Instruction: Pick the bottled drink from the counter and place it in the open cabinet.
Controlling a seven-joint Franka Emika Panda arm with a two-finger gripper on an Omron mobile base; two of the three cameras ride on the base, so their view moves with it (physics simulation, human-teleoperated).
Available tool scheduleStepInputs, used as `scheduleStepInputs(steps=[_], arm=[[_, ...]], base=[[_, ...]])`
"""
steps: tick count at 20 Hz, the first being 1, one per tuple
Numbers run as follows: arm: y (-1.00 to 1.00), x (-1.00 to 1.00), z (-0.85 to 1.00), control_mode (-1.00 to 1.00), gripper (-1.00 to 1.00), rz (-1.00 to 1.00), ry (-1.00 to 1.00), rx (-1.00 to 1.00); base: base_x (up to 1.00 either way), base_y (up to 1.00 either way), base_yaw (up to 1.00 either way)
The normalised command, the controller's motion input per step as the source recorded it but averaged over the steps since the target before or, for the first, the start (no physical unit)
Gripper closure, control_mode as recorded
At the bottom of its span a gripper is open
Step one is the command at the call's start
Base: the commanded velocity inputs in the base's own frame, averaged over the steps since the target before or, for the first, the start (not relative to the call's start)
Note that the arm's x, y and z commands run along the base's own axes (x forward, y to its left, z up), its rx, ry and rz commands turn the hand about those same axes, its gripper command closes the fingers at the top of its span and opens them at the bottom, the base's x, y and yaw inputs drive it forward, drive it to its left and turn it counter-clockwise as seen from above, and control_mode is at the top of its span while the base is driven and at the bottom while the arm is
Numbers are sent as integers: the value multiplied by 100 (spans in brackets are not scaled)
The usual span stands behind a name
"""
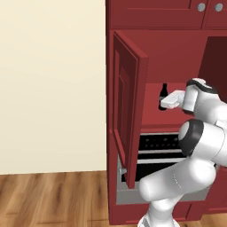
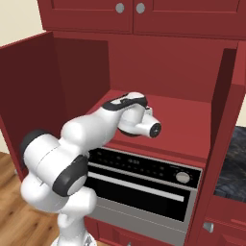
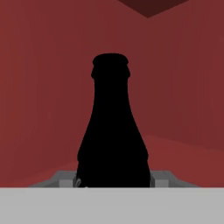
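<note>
Small black narrow-necked bottled drink (image 3: 112,131), clamped upright in the jaws, carried inside the dark red wooden open cabinet (image 1: 128,111); release onto its shelf remains.

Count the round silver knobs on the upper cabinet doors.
2: side by side on the doors above the open cabinet, left knob and right knob. Others may lie outside the frame.

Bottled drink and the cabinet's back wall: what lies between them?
Nothing: in the hand view the bottled drink, held in the gripper, stands before bare red shelf and back wall.
</note>
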Motion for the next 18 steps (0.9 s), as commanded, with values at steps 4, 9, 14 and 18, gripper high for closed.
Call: scheduleStepInputs(steps=[4, 9, 14, 18], arm=[[0, 5, -12, -100, 100, 0, 0, 0], [0, 4, -15, -100, 100, 0, 0, 0], [-1, 3, -17, -100, 100, 0, 0, 0], [0, 5, -16, -100, 100, 0, 0, 0]], base=[[0, 0, 0], [0, 0, 0], [0, 0, 0], [0, 0, 0]])
